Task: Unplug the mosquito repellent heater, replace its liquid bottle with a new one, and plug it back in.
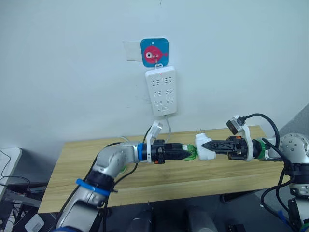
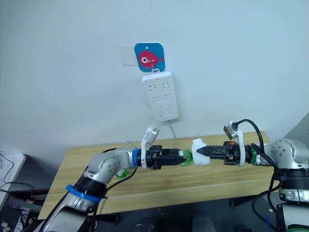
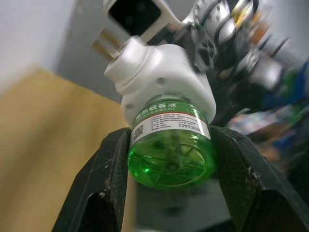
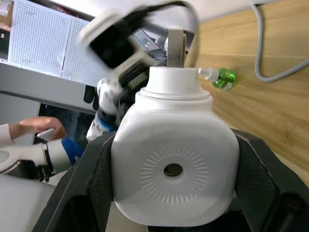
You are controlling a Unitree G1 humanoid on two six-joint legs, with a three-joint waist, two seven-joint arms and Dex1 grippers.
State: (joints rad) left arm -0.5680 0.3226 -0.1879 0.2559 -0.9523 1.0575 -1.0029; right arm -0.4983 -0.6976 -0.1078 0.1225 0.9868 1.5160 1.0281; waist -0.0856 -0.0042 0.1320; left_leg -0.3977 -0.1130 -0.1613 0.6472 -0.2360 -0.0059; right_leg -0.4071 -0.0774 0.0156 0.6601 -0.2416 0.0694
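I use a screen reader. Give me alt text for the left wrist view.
Two black fingers grip a green liquid bottle screwed into a white mosquito repellent heater, its two metal prongs pointing away. Behind are a wooden table and the other gripper.

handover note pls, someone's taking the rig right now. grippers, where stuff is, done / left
Left gripper: shut on the green liquid bottle, which is seated in the heater.
Right gripper: shut on the mosquito repellent heater, held in the air above the wooden table, prongs free.
Power strip: on the wall, nothing plugged into it.
Second green bottle: standing on the table.
Done: heater unplugged.
Left: finish the bottle swap (can't tell whether the held bottle is old or new), then plug the heater back into the strip.
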